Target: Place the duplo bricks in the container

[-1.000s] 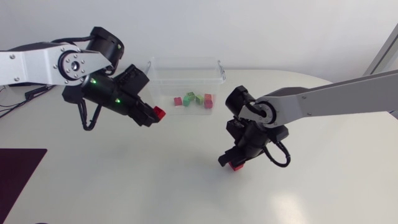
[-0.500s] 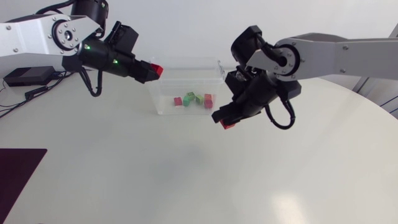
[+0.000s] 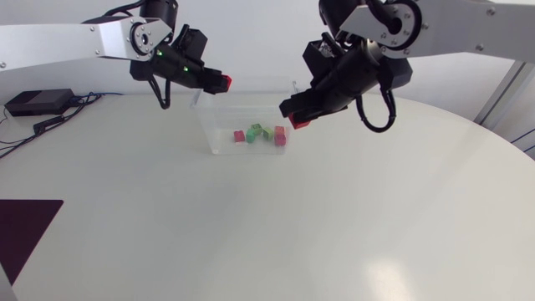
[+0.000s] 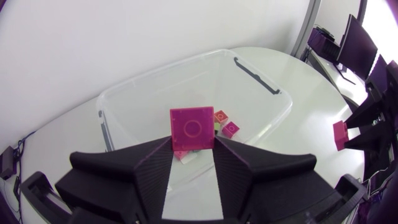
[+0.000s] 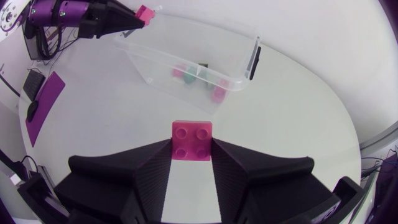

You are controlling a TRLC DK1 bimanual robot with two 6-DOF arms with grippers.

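My left gripper (image 3: pixel 219 83) is shut on a red duplo brick (image 3: pixel 222 83) and hangs over the left rim of the clear plastic container (image 3: pixel 205 125). In the left wrist view that brick (image 4: pixel 192 128) sits between the fingers above the container (image 4: pixel 124 106). My right gripper (image 3: pixel 294 117) is shut on another red brick (image 3: pixel 298 123), raised at the container's right front corner; this brick (image 5: pixel 191 141) shows studs up between the right wrist view's fingers. Several red and green bricks (image 3: pixel 261 134) lie inside the container.
A black box with cables (image 3: pixel 35 102) lies at the table's far left. A dark mat (image 3: pixel 25 230) lies at the left front edge. The white tabletop (image 3: pixel 292 226) spreads wide in front of the container.
Both arms have risen and moved toward the container, each carrying its red brick: the left one forward to the left rim, the right one up to the right front corner.
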